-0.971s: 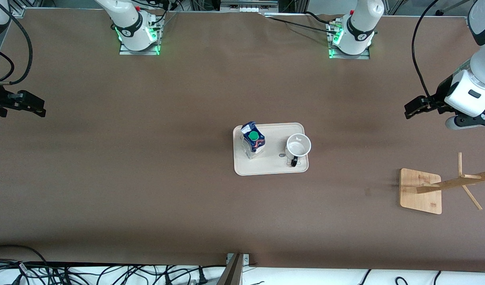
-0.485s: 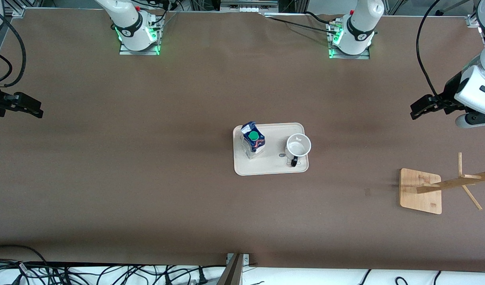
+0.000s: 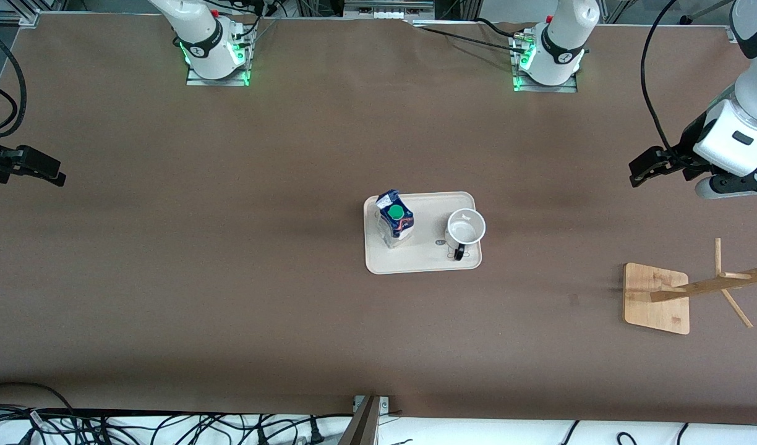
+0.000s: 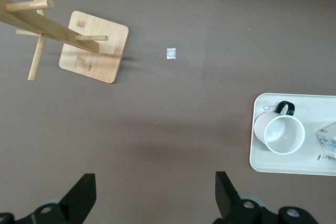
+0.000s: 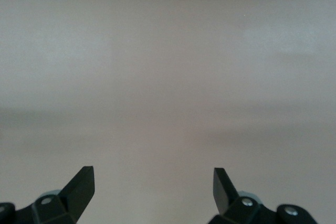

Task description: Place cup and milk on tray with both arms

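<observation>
On the tray (image 3: pixel 423 264): milk carton (image 3: pixel 394 219) and smiley mug (image 3: pixel 464 230), unmoved.
Left gripper (image 3: pixel 639 170): spread, empty, shifted slightly over the worktop's end.
Right gripper (image 3: pixel 52 175): spread, empty, edged outward.

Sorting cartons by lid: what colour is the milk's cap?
Green, on the milk's dark blue top; clearest in the front view.
</observation>
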Controlling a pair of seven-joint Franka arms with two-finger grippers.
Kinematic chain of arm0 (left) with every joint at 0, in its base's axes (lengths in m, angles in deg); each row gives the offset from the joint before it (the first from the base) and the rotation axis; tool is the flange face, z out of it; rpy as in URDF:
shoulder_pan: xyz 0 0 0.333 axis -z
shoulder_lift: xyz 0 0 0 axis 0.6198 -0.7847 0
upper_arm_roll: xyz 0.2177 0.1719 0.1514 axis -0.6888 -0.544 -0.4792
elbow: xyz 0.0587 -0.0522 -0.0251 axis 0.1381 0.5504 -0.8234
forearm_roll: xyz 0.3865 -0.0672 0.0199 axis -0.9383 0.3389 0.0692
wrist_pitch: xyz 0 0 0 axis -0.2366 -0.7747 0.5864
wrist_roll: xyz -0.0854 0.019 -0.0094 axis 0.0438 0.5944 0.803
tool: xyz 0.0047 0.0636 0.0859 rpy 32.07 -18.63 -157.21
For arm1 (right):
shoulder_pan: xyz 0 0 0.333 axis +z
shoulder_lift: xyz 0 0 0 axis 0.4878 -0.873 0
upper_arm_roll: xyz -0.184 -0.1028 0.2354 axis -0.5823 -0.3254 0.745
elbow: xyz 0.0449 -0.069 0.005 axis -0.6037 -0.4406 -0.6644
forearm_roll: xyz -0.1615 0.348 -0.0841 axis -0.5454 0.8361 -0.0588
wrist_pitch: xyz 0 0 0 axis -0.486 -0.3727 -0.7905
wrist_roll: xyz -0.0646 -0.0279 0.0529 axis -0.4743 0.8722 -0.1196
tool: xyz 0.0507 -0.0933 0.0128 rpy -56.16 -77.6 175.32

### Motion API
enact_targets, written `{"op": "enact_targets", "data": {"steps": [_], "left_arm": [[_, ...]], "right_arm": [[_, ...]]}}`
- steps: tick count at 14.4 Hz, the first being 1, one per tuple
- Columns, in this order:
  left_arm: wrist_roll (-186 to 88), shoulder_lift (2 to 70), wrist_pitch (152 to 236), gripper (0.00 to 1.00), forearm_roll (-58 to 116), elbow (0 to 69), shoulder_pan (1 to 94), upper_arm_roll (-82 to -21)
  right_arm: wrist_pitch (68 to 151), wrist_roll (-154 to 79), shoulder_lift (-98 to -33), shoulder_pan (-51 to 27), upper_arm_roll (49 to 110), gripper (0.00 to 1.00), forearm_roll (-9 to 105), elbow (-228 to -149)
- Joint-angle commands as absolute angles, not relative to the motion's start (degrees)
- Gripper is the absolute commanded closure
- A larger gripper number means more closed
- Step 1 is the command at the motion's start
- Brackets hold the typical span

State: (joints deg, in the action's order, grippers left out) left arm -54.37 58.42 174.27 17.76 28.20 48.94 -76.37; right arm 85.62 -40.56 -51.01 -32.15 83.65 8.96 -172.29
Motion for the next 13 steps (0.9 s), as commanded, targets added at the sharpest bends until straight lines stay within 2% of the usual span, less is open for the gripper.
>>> {"op": "enact_targets", "data": {"steps": [1,4,13], "left_arm": [[-53.5,57.4,173.2,0.0,17.5,26.3,48.8,-76.3],[-53.6,57.4,173.3,0.0,17.5,26.3,48.8,-76.3],[-53.6,57.2,173.5,0.0,17.5,26.1,48.8,-76.3]], "right_arm": [[86.5,-41.5,-49.7,-33.9,85.1,0.0,10.0,-173.7],[85.8,-46.5,-50.1,-33.3,85.1,0.0,10.1,-173.0],[85.9,-41.1,-50.2,-33.4,85.3,0.0,10.0,-172.9]]}}
